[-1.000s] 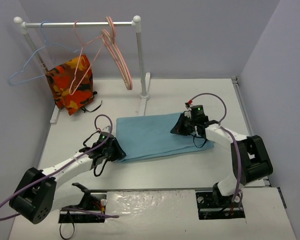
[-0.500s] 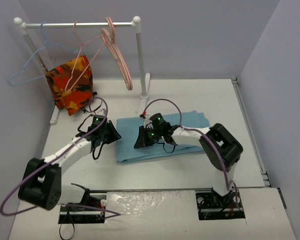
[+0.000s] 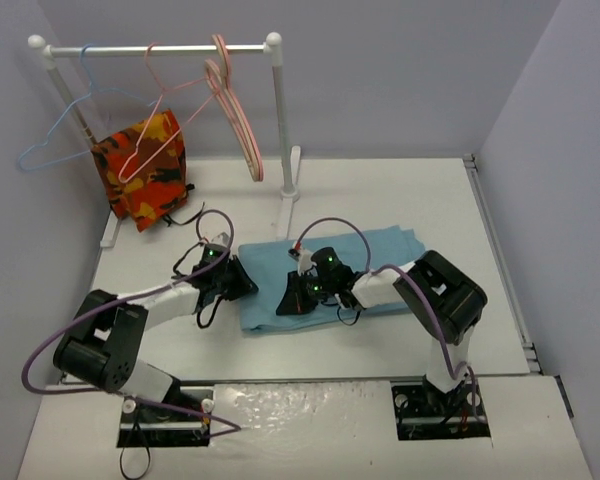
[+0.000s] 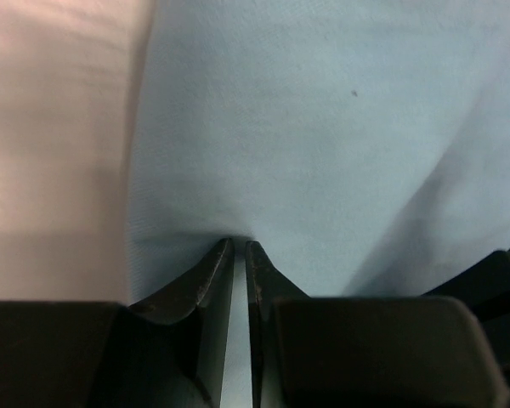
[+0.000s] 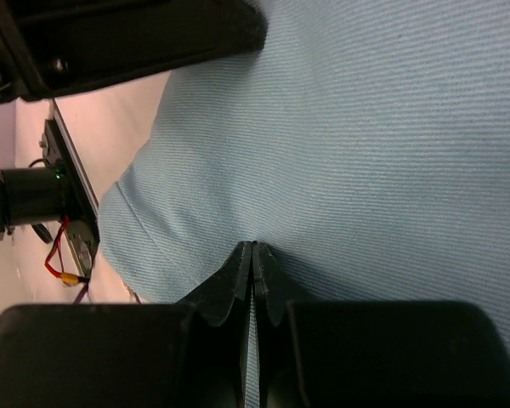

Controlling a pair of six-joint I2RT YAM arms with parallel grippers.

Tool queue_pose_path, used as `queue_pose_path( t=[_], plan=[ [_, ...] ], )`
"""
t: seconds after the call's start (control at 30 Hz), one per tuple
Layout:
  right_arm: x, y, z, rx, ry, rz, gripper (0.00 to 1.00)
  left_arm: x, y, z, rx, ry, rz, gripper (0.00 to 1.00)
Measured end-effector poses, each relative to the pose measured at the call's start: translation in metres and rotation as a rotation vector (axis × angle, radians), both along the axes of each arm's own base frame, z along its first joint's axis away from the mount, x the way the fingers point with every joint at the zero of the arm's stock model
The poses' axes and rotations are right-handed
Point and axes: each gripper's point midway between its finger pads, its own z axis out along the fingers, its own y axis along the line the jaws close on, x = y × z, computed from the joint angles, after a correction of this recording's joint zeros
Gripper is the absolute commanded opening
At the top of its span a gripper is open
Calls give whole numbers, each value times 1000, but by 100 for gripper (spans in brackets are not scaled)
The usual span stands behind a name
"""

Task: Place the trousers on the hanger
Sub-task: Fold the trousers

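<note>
Teal-blue, wrinkled, folded flat: found the trousers on the table just in front of the rack, by its right foot, not yet lifted. Saw the hanger hooked on the rack's bar, left of the bar's middle, well apart from the cloth and untouched.

Found the left gripper pinched nearly closed on the trousers' edge, on the side under the rack's right half, with a sliver of cloth in the slit between the fingers. Found the right gripper clenched tight, tips pressed onto the cloth near that same end, on the side away from the rack. Could not make out any fold caught there, only a small pucker at the tips.

Judged the left pinch shallow, taken at the very hem: risk of a slip on lifting, or of catching the top layer alone and spilling the fold open. Judged the right gripper likelier to drag or bunch the fabric than to lift it, for want of a real hold. Feared sagging too, with both grippers at one end and the long far end unsupported. Reckoned also with the neighbours on and below the rack's bar: blue hanger, thicker pink hangers, patterned bag, all close enough to snag or be knocked during the approach.
</note>
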Motion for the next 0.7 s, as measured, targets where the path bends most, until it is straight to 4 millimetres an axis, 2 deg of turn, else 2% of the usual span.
queue_pose_path(
  t=[0.1, 0.2, 0.37, 0.57, 0.63, 0.7],
  plan=[
    [-2, -4, 1, -42, 5, 21, 0, -12, -3, 3, -2, 3, -18, 9],
    [-2, -3, 5, -76, 14, 42, 0, -12, 4, 8, 8, 0, -10, 9],
    [0, 10, 20, -93, 9, 75, 0, 24, 22, 25, 15, -47, 50, 9],
    [-2, 52, 50, -30, -69, 154, 0, 67, 10, 43, 20, -123, -2, 9],
    [-11, 65, 48, -21, -77, 188, 0, 74, 7, 44, 27, -132, -19, 9],
    [-22, 70, 36, -34, -64, 215, 0, 77, 6, 40, 40, -131, -33, 9]
  ],
)
